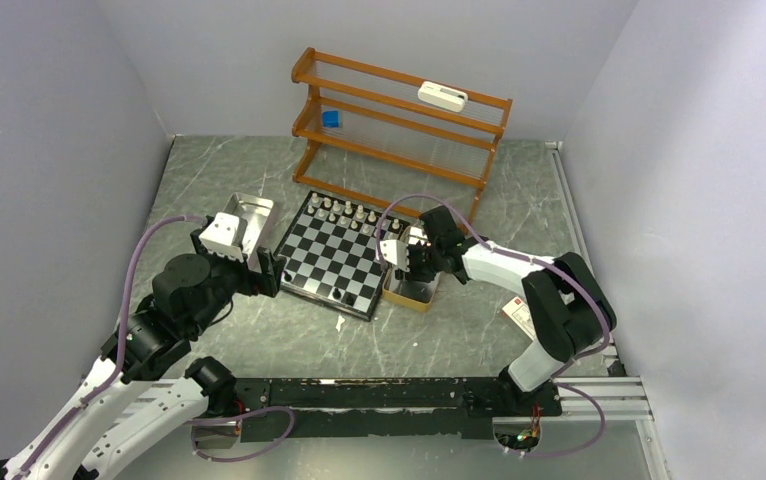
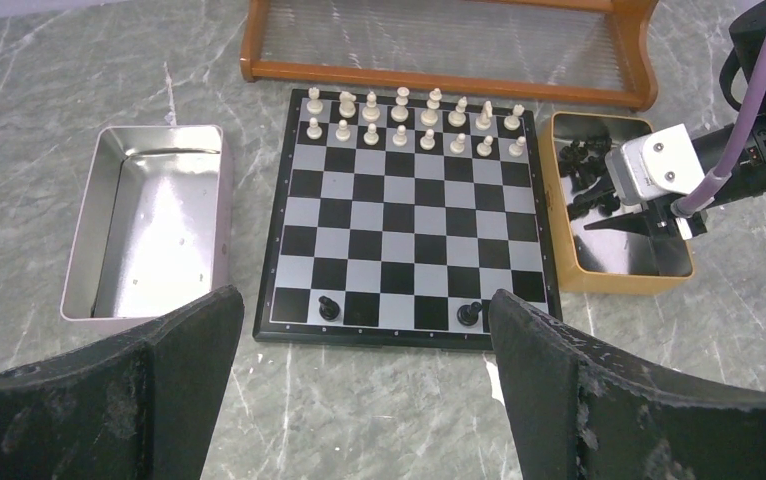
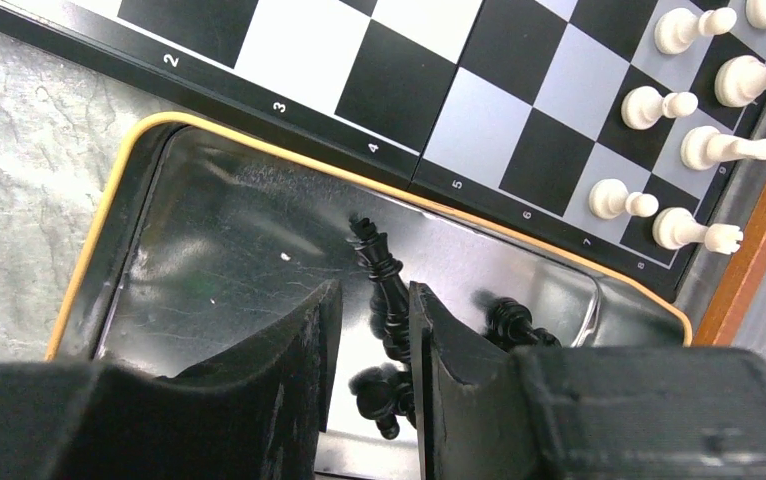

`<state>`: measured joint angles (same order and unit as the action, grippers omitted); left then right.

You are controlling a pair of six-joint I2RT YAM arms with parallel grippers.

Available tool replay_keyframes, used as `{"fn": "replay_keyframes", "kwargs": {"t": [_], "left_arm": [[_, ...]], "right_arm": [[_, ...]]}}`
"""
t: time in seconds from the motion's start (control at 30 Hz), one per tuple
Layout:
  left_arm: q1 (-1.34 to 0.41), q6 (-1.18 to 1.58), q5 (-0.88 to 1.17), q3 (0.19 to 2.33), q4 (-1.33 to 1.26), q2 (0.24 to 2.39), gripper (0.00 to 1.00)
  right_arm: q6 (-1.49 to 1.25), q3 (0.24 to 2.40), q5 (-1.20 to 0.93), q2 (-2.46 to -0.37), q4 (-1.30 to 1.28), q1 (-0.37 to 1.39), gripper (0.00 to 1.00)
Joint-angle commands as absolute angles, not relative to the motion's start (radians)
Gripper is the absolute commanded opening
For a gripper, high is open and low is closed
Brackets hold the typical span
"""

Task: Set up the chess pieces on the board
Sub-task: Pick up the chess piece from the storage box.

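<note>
Right fingers (image 3: 279, 380) stood narrowly apart astride a slanted black piece (image 3: 379, 265) in the tan box (image 3: 159, 120) beside the board (image 3: 289, 50) — grip unclear; closing could pivot it loose. Left fingers (image 2: 559, 400) gaped wide.

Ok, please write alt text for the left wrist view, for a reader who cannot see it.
A chessboard on a grey marble table has white pieces filling its two far rows and two black pieces on its near row. At its right the right gripper dips into a tan tin of loose black pieces; at its left is an empty metal tin.
</note>
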<state>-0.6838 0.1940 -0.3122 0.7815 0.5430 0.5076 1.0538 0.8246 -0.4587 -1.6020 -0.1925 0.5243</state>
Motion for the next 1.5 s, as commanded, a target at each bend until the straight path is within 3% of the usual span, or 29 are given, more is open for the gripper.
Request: {"fn": "replay_keyframes", "kwargs": {"t": [0.0, 0.33, 0.8, 1.47], "left_arm": [[-0.685, 0.186, -0.334, 0.775, 0.522, 0.496, 0.97], [-0.685, 0.184, -0.338, 0.773, 0.520, 0.496, 0.97], [-0.685, 0.188, -0.336, 0.773, 0.523, 0.497, 0.97], [-0.685, 0.298, -0.343, 0.801, 0.558, 0.563, 0.91]], "right_arm": [[1.083, 0.845, -0.469, -1.617, -0.173, 0.517, 0.35], [1.100, 0.875, -0.419, -1.694, -0.197, 0.518, 0.34], [1.076, 0.875, -0.421, -1.656, -0.210, 0.519, 0.19], [0.976, 0.815, -0.408, -1.539, -0.149, 0.519, 0.17]]}}
